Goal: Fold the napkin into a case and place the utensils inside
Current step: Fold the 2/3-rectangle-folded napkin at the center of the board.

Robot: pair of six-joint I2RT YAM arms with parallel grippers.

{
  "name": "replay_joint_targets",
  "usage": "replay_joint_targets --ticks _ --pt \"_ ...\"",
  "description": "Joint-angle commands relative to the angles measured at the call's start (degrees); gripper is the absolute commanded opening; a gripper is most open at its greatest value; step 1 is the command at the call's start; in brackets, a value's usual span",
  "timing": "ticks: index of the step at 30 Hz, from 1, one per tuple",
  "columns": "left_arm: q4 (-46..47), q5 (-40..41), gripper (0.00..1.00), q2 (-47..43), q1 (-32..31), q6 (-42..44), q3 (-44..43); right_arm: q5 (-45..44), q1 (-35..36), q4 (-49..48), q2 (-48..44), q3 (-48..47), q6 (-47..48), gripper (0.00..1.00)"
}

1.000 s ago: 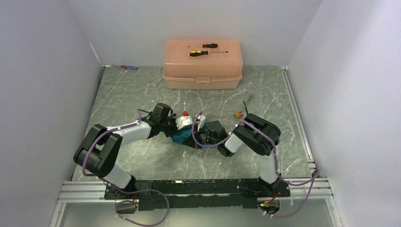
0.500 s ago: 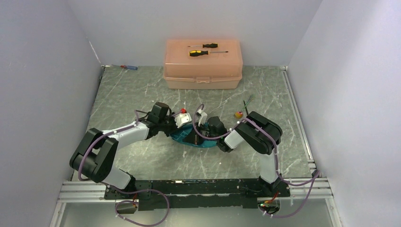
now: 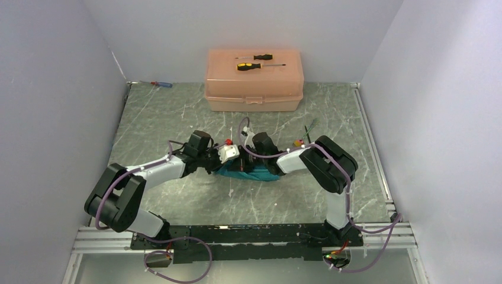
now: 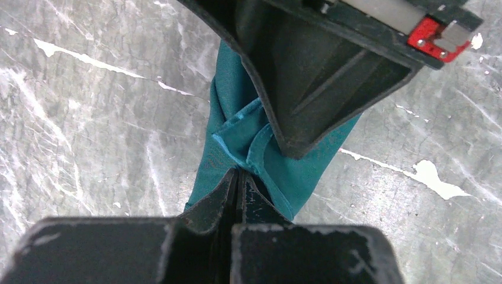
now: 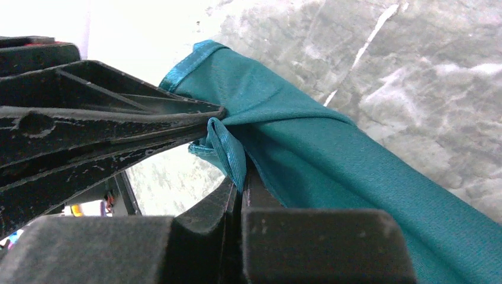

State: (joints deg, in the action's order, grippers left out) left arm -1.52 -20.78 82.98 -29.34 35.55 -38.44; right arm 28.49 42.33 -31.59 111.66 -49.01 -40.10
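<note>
Folding stage. Left end effector (image 4: 237,180) and right end effector (image 5: 241,177) are each clamped on the napkin (image 5: 355,160). Next move likely requires carrying the fold over and laying it flat.

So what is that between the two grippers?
The teal napkin, bunched: the left gripper and the right gripper each pinch a fold of it. Both wrist views show it best.

Overhead and wrist close-ups
Top camera is looking down at the tabletop (image 3: 166,112); both wrist cameras are closely sharing the napkin (image 4: 228,148).
</note>
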Motion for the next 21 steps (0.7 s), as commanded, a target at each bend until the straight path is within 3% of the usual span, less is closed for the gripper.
replay_joint_targets --ticks 1,13,21 --pt "1.0 -1.89 0.03 -1.94 -0.45 0.19 0.93 -0.25 -0.52 5.77 -0.12 -2.71 0.69 0.0" --pt "3.74 1.34 0.03 -2.12 -0.53 -2.37 -0.11 1.13 -0.47 18.37 5.91 -9.89 2.47 0.0" --pt "4.3 5.01 0.03 -1.86 -0.19 -5.87 -1.93 1.69 -0.47 17.8 5.81 -7.57 3.28 0.0"
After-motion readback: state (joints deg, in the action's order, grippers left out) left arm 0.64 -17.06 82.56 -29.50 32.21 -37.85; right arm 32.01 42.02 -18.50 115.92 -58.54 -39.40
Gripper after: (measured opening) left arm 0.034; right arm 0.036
